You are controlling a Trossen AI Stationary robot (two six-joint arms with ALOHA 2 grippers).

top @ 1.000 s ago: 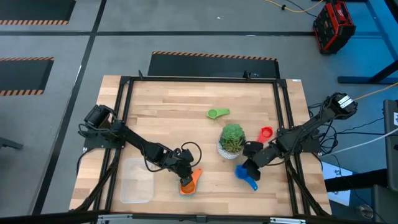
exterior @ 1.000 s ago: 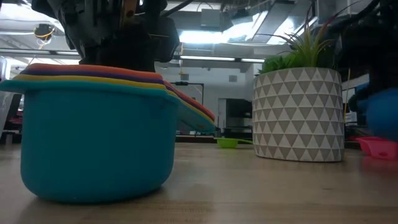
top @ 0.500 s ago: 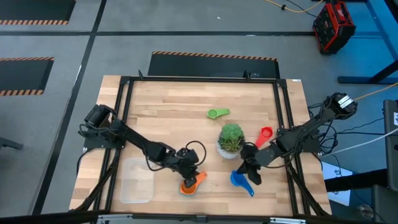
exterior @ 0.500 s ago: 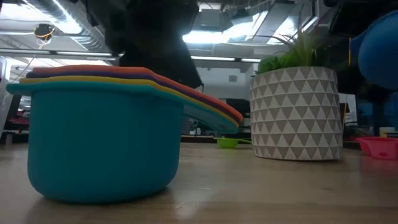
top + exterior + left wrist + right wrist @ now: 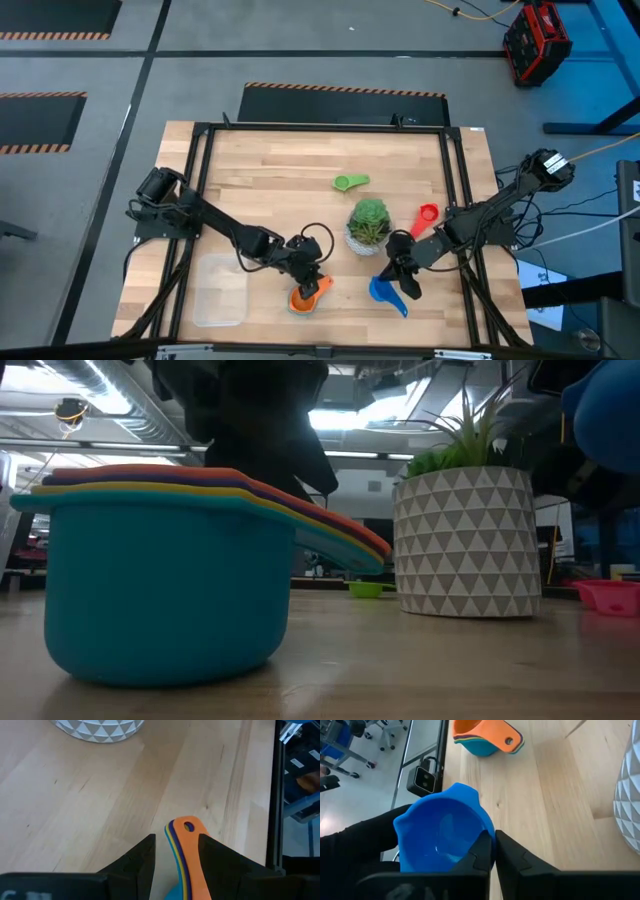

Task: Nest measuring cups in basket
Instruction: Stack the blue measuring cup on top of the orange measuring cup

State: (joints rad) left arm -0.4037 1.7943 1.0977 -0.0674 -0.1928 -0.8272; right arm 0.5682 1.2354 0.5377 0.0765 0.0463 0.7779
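A nested stack of measuring cups (image 5: 303, 297), teal at the bottom and orange on top, stands near the table's near edge, and fills much of the left half of the low view (image 5: 160, 590). My left gripper (image 5: 311, 279) is open above it, and its fingers stand on either side of the stack's handles (image 5: 186, 832). My right gripper (image 5: 396, 274) is shut on a blue cup (image 5: 382, 290), right of the stack. A green cup (image 5: 350, 182) and a red cup (image 5: 428, 213) lie on the table. The clear basket (image 5: 220, 290) sits left of the stack. My left gripper has a finger (image 5: 215, 857) close against the orange handle's edge (image 5: 199, 827), but I cannot tell whether it touches. My right gripper pinches the blue cup by its rim (image 5: 482, 832), one finger (image 5: 479, 851) on the bowl's inner side and one outside. The cup is lifted clear of the table (image 5: 605, 410) and tilted, its handle (image 5: 402, 305) pointing to the near right.
A green plant in a white patterned pot (image 5: 371, 224) stands between the two grippers, close to my right arm. The table's black frame rails (image 5: 462, 200) run along its sides. Bare wood lies between the stack and the blue cup.
My right gripper has lifted the blue cup clear of the table and carried it a little toward the left and the near edge. My left gripper has shifted slightly right over the stack, and the stack has turned, so its handles now swing farther right.
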